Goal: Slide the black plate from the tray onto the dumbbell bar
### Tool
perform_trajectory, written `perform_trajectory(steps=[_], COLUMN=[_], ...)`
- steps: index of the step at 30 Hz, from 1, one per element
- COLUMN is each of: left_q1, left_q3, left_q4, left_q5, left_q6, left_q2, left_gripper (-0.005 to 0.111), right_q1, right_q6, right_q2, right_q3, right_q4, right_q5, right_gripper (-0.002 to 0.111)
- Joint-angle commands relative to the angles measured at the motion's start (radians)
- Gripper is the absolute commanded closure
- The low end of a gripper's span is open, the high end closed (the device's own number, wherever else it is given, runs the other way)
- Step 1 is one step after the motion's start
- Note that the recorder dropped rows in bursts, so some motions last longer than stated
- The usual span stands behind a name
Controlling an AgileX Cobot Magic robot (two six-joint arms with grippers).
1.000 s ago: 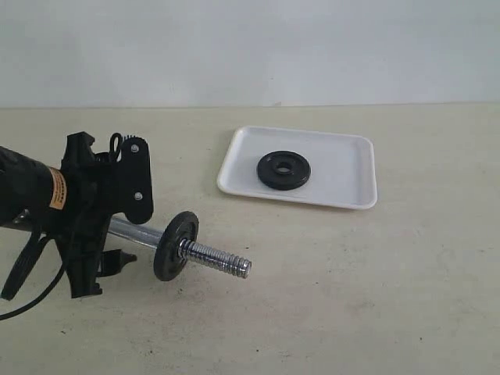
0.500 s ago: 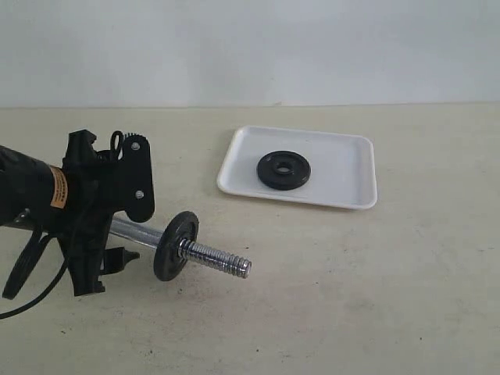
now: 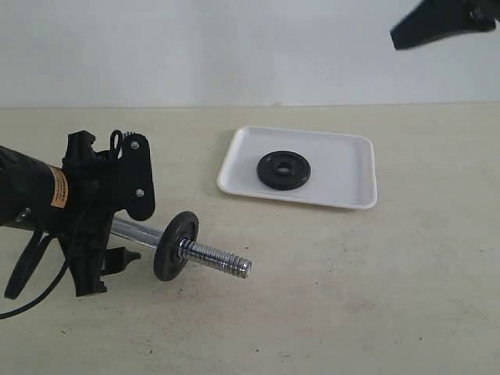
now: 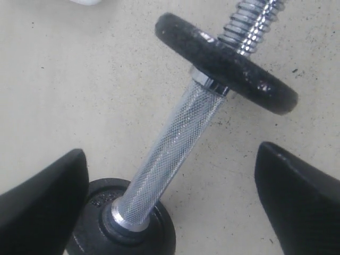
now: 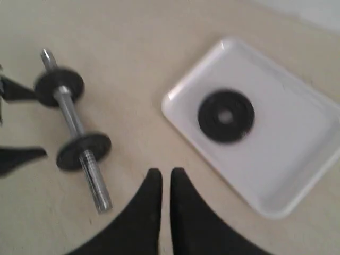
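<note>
The transfer had not begun: the black plate (image 3: 283, 169) lay flat near the middle of the tray (image 3: 344, 168). The dumbbell bar (image 3: 215, 258) lay on the desk apart from the tray, straddled by the wide-open left gripper (image 4: 171, 150). The right gripper (image 5: 165, 183), nearly closed and empty, hung well clear of the tray. Pickup and threading remained.

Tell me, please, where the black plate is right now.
In the exterior view the plate lies flat in the tray, near its middle, to the right of and beyond the bar.
</note>
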Motion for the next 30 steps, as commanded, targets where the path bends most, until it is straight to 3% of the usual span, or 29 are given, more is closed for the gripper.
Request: perform_trajectory(steps=[1, 3, 5, 6, 9, 15, 27, 30], left_q1=[-0.004, -0.004, -0.004, -0.004, -0.004, -0.004, -0.004, 0.000], left_q3=[0.005, 0.005, 0.005, 0.005, 0.005, 0.005, 0.005, 0.005], left_q4=[-0.015, -0.015, -0.015, -0.015, -0.015, -0.015, -0.015, 0.039], left_q5=[-0.007, -0.009, -0.013, -0.013, -0.008, 0.021, 0.019, -0.014], left_q6=[-0.045, -0.078, -0.078, -0.078, -0.088, -0.104, -0.185, -0.154], left_q2=[0.003, 0.003, 0.003, 0.003, 0.003, 0.003, 0.003, 0.041], left_gripper=[0.029, 0.029, 0.029, 0.029, 0.029, 0.029, 0.029, 0.029], right_q1=[0.000, 0.000, 0.000, 0.000, 0.000, 0.000, 0.000, 0.000], right_q6=[-0.132, -0.137, -0.122, -0.097, 0.030, 0.037, 0.113, 0.039], right_q2=[-0.003, -0.003, -0.003, 0.000, 0.000, 0.000, 0.000, 0.000], right_q3=[-0.009, -0.009, -0.009, -0.009, -0.009, -0.009, -0.009, -0.009], right_q4=[0.080, 0.032, 0.012, 0.015, 0.015, 0.004, 0.045, 0.048], right_q5=[-0.070, -0.049, -0.013, 0.003, 0.004, 0.006, -0.022, -0.022], right_gripper=[0.107, 0.102, 0.084, 0.072, 0.007, 0.016, 0.015, 0.015])
